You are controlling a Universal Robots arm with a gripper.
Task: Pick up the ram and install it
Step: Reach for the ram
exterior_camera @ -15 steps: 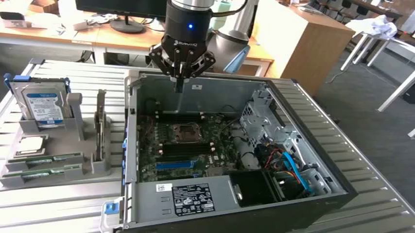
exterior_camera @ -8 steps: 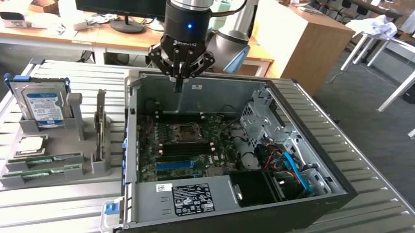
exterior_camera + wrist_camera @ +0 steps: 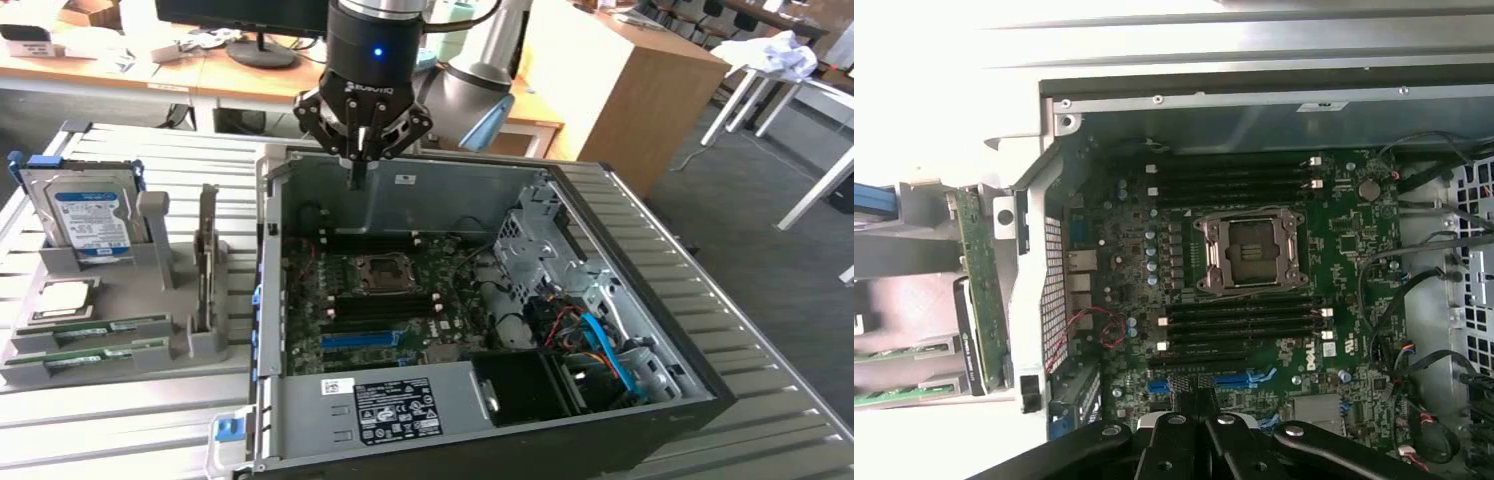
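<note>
Two green ram sticks point(image 3: 104, 327) lie flat in slots of a grey holder point(image 3: 160, 345) at the exterior view's left, beside the open computer case point(image 3: 400, 400). The wrist view catches them as green strips point(image 3: 902, 352) at the edge. My gripper point(image 3: 356, 176) hangs over the inside of the case, well away from the sticks, its fingers point(image 3: 1176, 432) together with nothing between them. Below it the motherboard point(image 3: 1154, 230) shows black memory slots point(image 3: 1239, 322) on both sides of the processor socket point(image 3: 1252, 250).
The holder also carries an upright hard drive point(image 3: 91, 215), a square silver processor chip point(image 3: 67, 298) and a tall upright expansion card point(image 3: 207, 262). Inside the case are a drive cage point(image 3: 534, 235), cables point(image 3: 594, 340) and a power supply point(image 3: 394, 405). Desks stand behind.
</note>
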